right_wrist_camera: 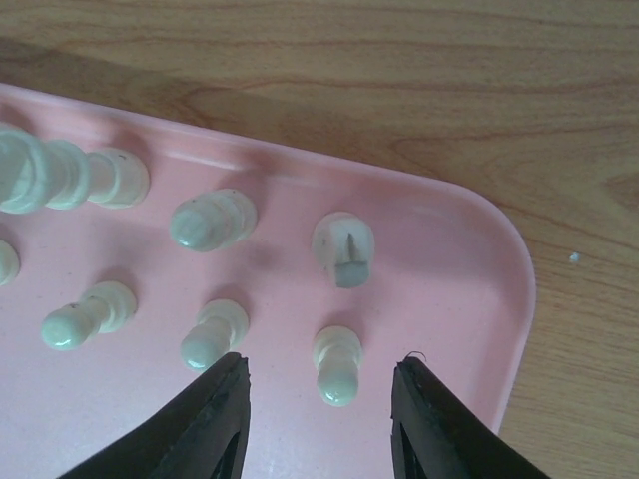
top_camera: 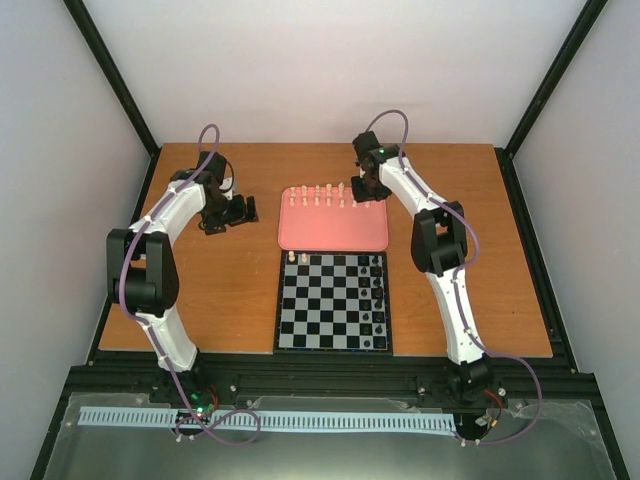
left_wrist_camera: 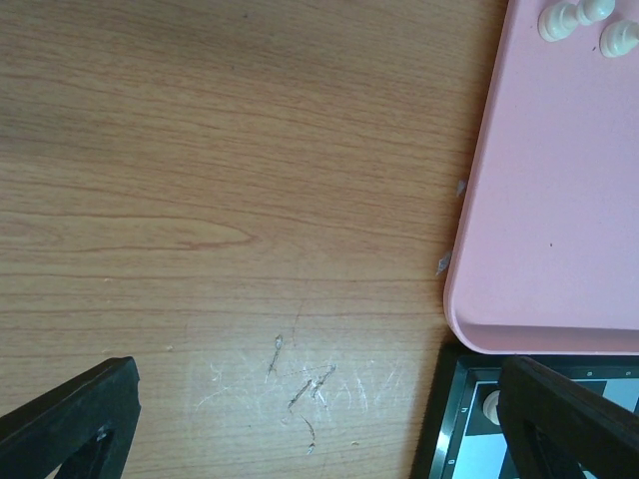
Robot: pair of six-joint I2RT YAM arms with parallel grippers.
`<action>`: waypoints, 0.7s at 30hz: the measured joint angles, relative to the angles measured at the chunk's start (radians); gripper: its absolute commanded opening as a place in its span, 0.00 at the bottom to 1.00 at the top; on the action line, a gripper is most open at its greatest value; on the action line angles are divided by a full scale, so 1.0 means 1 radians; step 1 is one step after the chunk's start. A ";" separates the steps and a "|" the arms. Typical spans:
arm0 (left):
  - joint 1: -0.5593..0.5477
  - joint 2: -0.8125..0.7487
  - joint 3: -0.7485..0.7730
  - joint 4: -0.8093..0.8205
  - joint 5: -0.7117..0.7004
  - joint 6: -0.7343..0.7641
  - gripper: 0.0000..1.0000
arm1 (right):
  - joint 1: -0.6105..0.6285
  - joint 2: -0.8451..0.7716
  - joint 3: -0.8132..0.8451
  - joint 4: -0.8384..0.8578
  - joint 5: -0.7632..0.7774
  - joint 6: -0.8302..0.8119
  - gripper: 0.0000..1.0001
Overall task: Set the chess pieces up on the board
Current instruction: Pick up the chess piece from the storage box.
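scratched wood-grain table [left_wrist_camera: 250,200], smooth matt pink tray [left_wrist_camera: 559,200], glossy pieces [right_wrist_camera: 337,367]

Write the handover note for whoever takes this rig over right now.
Left gripper: open, empty, above bare table left of the pink tray.
Right gripper: open, fingers either side of a pale pawn at the tray's corner, not touching it.
Done: two pale pieces stand at the board's far left corner; black pieces line its right edge.
Left: the other pale pieces on the tray, this pawn first.
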 measured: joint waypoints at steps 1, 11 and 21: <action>0.000 0.000 0.000 0.000 0.000 0.000 1.00 | 0.000 0.003 0.000 0.000 0.000 0.000 0.40; 0.000 0.007 0.000 0.000 0.000 0.000 1.00 | -0.009 0.018 -0.002 -0.001 -0.003 0.000 0.40; 0.000 0.008 0.002 0.000 0.000 0.000 1.00 | -0.021 0.058 0.000 -0.002 -0.027 -0.013 0.33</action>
